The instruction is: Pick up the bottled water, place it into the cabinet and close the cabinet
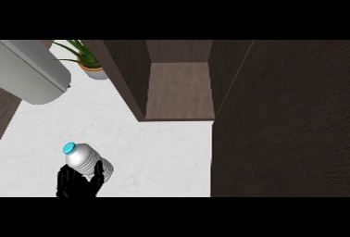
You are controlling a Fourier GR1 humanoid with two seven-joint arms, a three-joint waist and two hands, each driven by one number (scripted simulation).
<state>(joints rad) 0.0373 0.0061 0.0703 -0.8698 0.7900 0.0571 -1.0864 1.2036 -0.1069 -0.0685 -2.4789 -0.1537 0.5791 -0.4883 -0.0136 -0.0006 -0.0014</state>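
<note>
Head view, single frame. Left hand (77,184) shows at the lower left, black, coming up from the bottom edge. Its fingers are curled round the lower body of the bottled water (84,161), grasping it. Bottle is tilted, its turquoise cap (69,148) pointing up and to the left (cap end is free of the hand; base end shows past the finger, at its right). Bottle sits over the white counter (157,152), well apart from the cabinet (181,90); whether it touches the counter, cannot tell.

Cabinet is open: dark wood interior visible at top centre, with a lighter brown shelf floor and a side wall on its left. Cabinet door (287,125) is swung out, a large dark panel filling the right side of the view.

Upper left: a grey rounded appliance body (34,74), and just beside it a potted plant (89,60) with green leaves, near the cabinet's left wall.

Right hand does not show.
</note>
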